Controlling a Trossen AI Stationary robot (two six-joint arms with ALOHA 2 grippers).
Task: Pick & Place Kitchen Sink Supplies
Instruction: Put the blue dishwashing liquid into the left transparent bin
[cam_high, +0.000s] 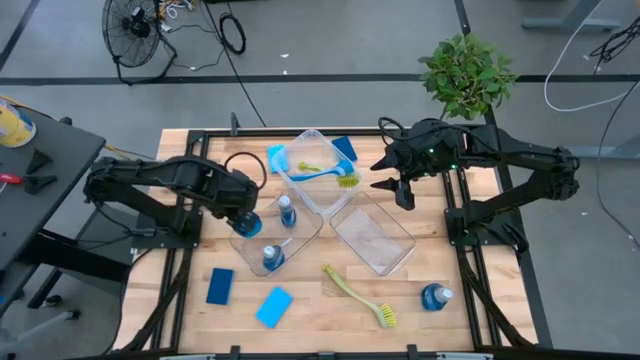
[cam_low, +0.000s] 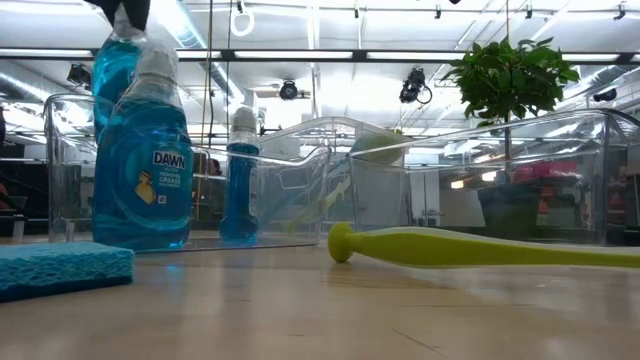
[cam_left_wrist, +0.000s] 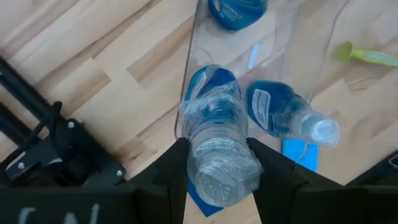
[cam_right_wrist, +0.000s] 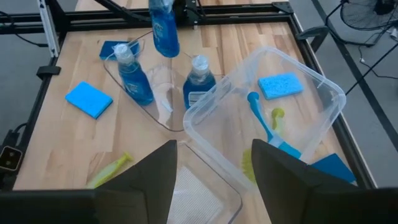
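My left gripper (cam_high: 247, 222) is shut on a small clear bottle of blue liquid (cam_left_wrist: 214, 112), over the left rim of a clear bin (cam_high: 300, 238). Two more bottles (cam_high: 287, 210) (cam_high: 272, 258) stand upright in that bin. A bin at the far middle (cam_high: 305, 140) holds a blue brush (cam_right_wrist: 264, 127) and a yellow-green brush (cam_right_wrist: 277, 117), with a light-blue sponge (cam_right_wrist: 281, 85) outside its left corner. On the bare table are a yellow-green brush (cam_high: 360, 297), an upright bottle, a dark-blue sponge (cam_high: 220, 285) and a light-blue sponge (cam_high: 274, 307). My right gripper (cam_high: 405, 190) hangs open and holds nothing. My left gripper pinches the bottle's clear upper end (cam_left_wrist: 221, 165) between its two fingers (cam_left_wrist: 171, 168), one on each side. The fingers come from above and point down. The bottle hangs upright below them (cam_right_wrist: 163, 28) over the bin's edge; its underside is hidden from me.
A third clear bin (cam_high: 372, 235) lies at the right of the middle with nothing in it. A dark-blue sponge (cam_high: 345, 148) sits behind the far bin. A green potted plant (cam_high: 465, 72) stands past the far right corner. Bare wood lies along the near edge.
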